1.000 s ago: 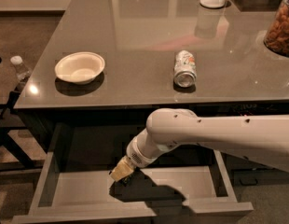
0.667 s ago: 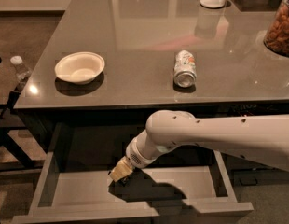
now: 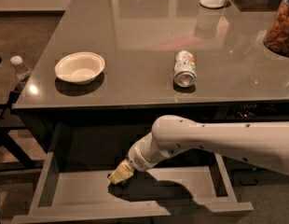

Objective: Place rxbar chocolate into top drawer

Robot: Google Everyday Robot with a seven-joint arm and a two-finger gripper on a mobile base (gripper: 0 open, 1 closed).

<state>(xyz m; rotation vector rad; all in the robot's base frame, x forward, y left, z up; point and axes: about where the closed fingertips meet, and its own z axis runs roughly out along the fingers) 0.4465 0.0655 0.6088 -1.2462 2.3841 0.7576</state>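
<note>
Down in the drawer [image 3: 79, 192]: the gripper [image 3: 118, 175] hangs low over the grey floor, a bit left of the middle.
Grip: I cannot tell if it is open or closed; the tip looks like one tan lump.
Where the bar is: I cannot make it out for sure; a small dark bit shows at the left tip of the gripper, close to the drawer floor.
White arm [image 3: 219, 141]: comes in from the right and bends down into the drawer.
Drawer state: pulled out wide under the table [image 3: 135, 36]; its floor is pale grey on the left and dark with shadow under the arm.
On the table: a white bowl [image 3: 79, 67] on the left and a can [image 3: 185, 68] lying on its side near the middle, well apart.
</note>
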